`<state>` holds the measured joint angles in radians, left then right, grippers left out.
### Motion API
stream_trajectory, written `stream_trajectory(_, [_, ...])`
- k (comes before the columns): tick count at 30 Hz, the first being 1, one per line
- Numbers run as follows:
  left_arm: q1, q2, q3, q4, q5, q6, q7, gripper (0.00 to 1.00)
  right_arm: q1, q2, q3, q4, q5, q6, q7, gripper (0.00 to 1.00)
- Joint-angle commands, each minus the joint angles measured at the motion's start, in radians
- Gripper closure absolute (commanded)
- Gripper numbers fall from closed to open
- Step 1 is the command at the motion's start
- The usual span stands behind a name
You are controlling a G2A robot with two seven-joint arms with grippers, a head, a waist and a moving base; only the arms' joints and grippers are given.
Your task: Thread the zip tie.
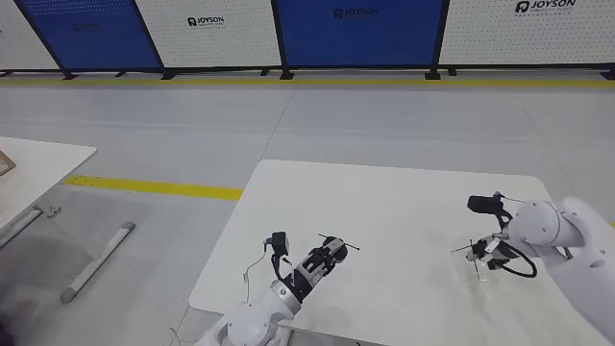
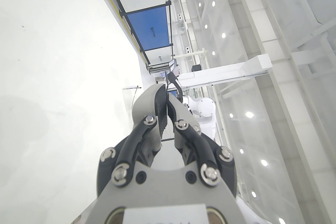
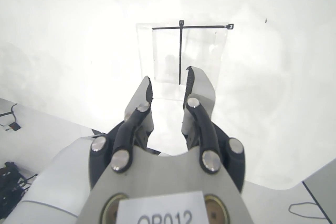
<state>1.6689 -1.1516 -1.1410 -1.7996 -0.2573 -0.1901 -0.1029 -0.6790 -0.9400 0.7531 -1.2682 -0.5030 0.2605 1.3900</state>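
Note:
A clear acrylic stand (image 3: pixel 210 57) stands on the white table (image 1: pixel 404 211) and carries two black zip ties. One tie (image 3: pixel 191 27) lies across the stand's top edge, and the other (image 3: pixel 180 51) runs at right angles to it, ending between my right gripper's fingertips. My right gripper (image 3: pixel 169 76) is open just short of the stand, seen in the top view as the right gripper (image 1: pixel 483 250) near the table's right side. My left gripper (image 2: pixel 166 93) is shut on a third black zip tie (image 2: pixel 173 80), whose end sticks out past the fingertips. The top view puts the left gripper (image 1: pixel 332 248) near the table's front edge.
A second white table (image 1: pixel 38 168) stands off to the left across bare floor. Blue and white pegboard panels (image 1: pixel 356 14) line the back of the room. The stretch of table between the two arms is bare.

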Motion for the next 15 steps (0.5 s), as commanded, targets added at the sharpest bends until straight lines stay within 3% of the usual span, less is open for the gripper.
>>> stream_trajectory(1, [0.000, 0.000, 0.000, 0.000, 0.000, 0.000, 0.000, 1.00, 0.010, -0.005, -0.013, 0.011, 0.002, 0.008, 0.000, 0.69])
stream_trajectory(8, [0.000, 0.000, 0.000, 0.000, 0.000, 0.000, 0.000, 1.00, 0.057, -0.031, -0.069, 0.084, 0.014, 0.050, 0.000, 0.75])
stream_trajectory(15, [0.000, 0.000, 0.000, 0.000, 0.000, 0.000, 0.000, 1.00, 0.096, -0.063, -0.107, 0.165, 0.035, 0.036, 0.000, 0.76])
